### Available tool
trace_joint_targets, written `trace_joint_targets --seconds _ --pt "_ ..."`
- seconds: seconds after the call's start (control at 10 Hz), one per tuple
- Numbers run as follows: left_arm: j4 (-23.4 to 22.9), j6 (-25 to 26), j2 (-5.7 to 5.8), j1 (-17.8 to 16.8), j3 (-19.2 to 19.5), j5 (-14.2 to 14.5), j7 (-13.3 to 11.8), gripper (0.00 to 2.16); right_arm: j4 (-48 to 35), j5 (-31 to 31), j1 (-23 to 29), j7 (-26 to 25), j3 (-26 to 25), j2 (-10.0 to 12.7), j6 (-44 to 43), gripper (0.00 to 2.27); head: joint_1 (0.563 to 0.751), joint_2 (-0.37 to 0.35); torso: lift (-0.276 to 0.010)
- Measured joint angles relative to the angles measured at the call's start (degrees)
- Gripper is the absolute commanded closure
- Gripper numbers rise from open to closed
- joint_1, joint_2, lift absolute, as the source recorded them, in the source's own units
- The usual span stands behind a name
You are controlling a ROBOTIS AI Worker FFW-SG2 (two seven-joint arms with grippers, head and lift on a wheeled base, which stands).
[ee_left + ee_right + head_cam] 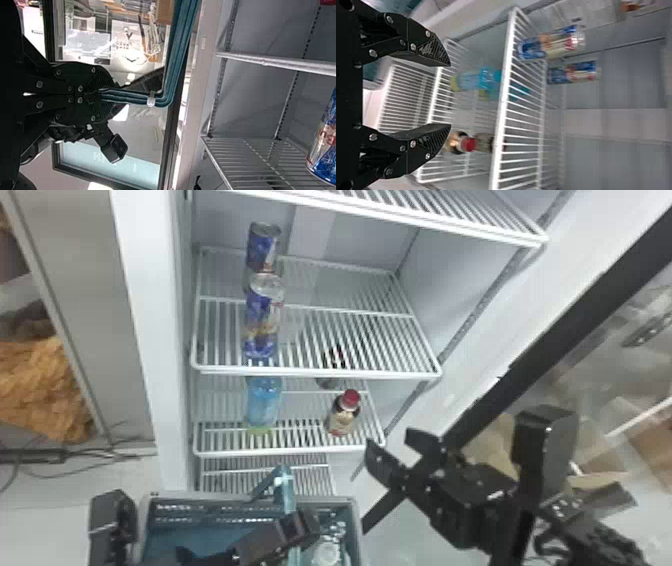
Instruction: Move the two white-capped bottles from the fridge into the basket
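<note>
White-capped bottle point(327, 553) is located inside the basket point(200, 496), the left gripper point(300, 529) is clamped on the basket handle point(286, 490), and the right gripper point(393, 444) has its fingers apart near the fridge shelves point(320, 375).

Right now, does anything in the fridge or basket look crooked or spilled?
Nothing stands out: the cans and red-capped bottle stand upright, no spill shows, and the left pincer grips the handle of the basket.

Fridge point(150, 340): two blue cans point(260, 330) lined up front to back on a wire shelf point(320, 374). One shelf down, blue bottle point(264, 402) left, red-capped bottle point(343, 417) right. White-capped bottle point(326, 553) in basket point(356, 522).
</note>
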Motion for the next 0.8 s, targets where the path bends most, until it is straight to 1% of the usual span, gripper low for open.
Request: trace_joint_targets --seconds 0.2,0.5,0.7,0.8 --pt "0.00 0.00 0.04 -0.06 -0.16 0.00 0.00 1.19 3.71 -0.17 0.50 -0.19 0.06 0.96 -13.76 0.53 0.695 -0.350 0.000" --pt "0.00 0.00 0.05 -0.17 -0.33 -0.10 0.00 1.19 12.00 -1.67 1.16 -0.76 0.18 2.69 -36.75 0.52 0.695 -0.350 0.000" --pt "0.00 0.00 0.05 -0.19 -0.48 -0.34 0.09 1.19 19.23 -3.50 1.05 -0.84 0.86 3.50 -48.51 0.52 0.695 -0.350 0.000" --pt "0.00 0.00 0.05 -0.21 -0.49 -0.43 0.09 1.19 22.05 -4.30 1.06 -0.81 1.30 3.89 -51.74 0.52 0.695 -0.350 0.000"
